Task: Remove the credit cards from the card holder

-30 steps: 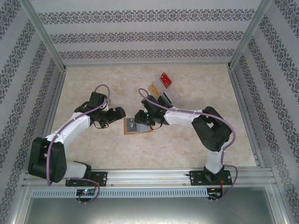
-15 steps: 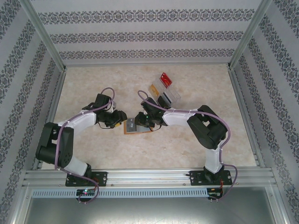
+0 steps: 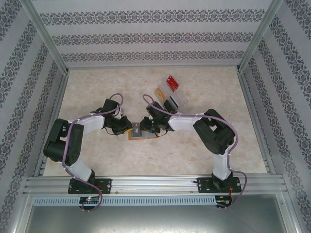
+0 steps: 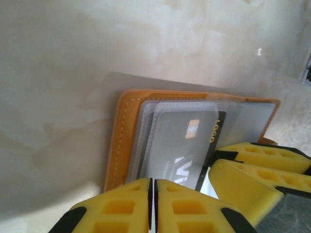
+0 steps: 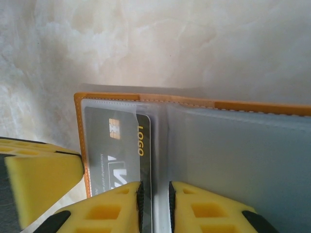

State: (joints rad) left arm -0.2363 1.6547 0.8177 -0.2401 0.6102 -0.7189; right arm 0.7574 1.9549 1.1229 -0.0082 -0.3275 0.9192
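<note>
Left hand clenched at card holder edge; right hand slightly open over its fold

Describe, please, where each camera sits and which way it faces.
Top external: fixed above and behind the bases, looking down on the pale marbled table; both arms show, left gripper and right gripper meeting at the orange-tan bifold card holder.
Left wrist: on the left arm, looking down past its own yellow fingers at the holder.
Right wrist: likewise from the opposite side, past its own fingers.
Shared: both wrist views show the dark grey plastic credit card marked LOGO.
</note>
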